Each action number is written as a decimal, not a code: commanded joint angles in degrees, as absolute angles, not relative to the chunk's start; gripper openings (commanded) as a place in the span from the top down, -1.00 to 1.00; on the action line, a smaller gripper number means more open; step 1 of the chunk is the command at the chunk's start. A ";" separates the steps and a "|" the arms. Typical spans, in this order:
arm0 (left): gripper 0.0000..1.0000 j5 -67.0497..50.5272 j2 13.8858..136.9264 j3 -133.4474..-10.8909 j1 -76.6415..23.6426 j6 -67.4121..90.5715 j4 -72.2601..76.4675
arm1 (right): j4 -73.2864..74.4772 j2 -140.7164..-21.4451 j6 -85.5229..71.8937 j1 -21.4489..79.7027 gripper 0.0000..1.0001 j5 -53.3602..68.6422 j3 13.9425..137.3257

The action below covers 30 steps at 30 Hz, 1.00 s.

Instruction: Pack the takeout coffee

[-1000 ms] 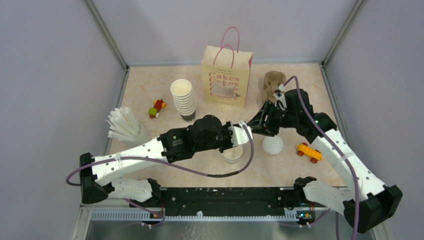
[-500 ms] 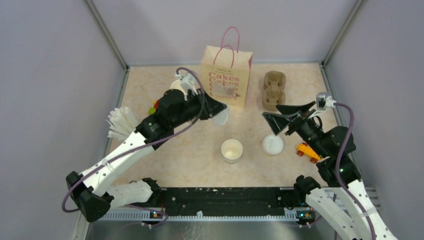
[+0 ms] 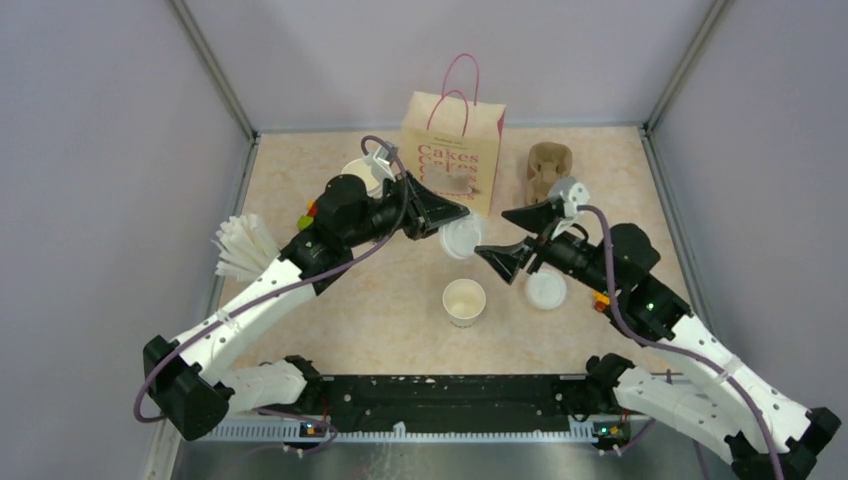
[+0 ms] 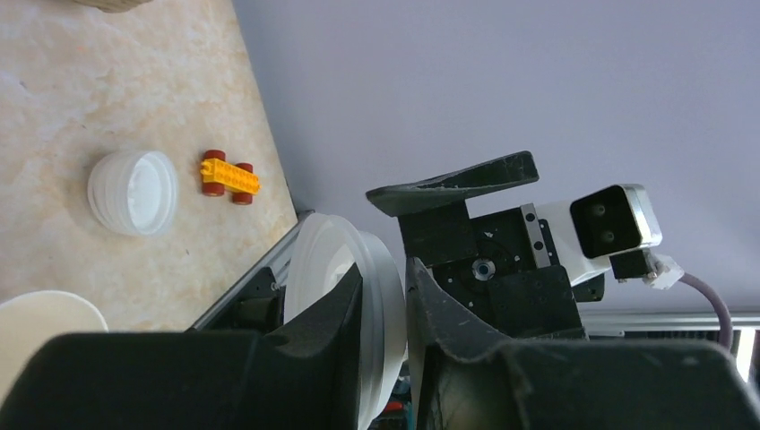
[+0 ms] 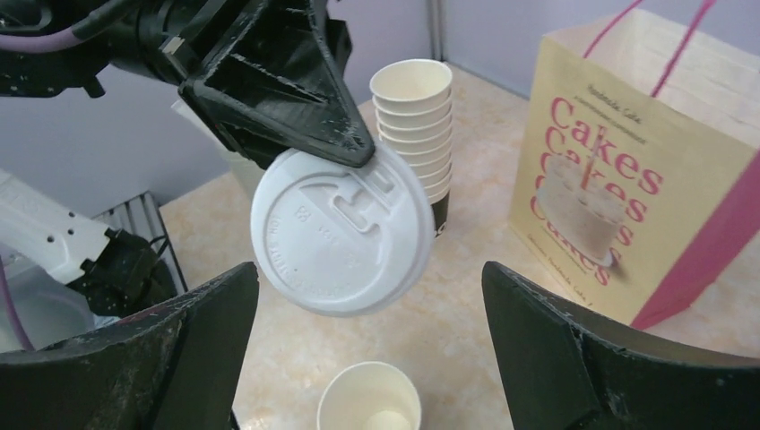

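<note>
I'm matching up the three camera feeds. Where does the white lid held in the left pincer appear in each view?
Top external: lid just past table centre, gripped by the left pincer.
Left wrist: lid edge-on, lower centre, between that pincer's jaws.
Right wrist: lid face-on, centre of frame.
Shared landmark: the open paper cup, visible in all three.
</note>
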<state>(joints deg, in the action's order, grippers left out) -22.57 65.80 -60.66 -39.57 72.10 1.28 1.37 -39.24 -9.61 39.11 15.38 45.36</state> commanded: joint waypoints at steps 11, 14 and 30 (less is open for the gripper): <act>0.45 -25.42 66.06 -60.87 -39.73 72.52 4.97 | 13.28 -53.02 -9.39 50.22 -0.90 -1.41 61.99; 0.44 -25.18 65.85 -60.69 -39.73 72.32 4.22 | 14.78 -54.30 -11.16 50.27 -0.91 -0.56 63.14; 0.66 -21.87 62.95 -58.74 -39.66 67.54 -1.56 | 14.09 -52.00 -17.87 50.27 -0.93 -0.63 60.72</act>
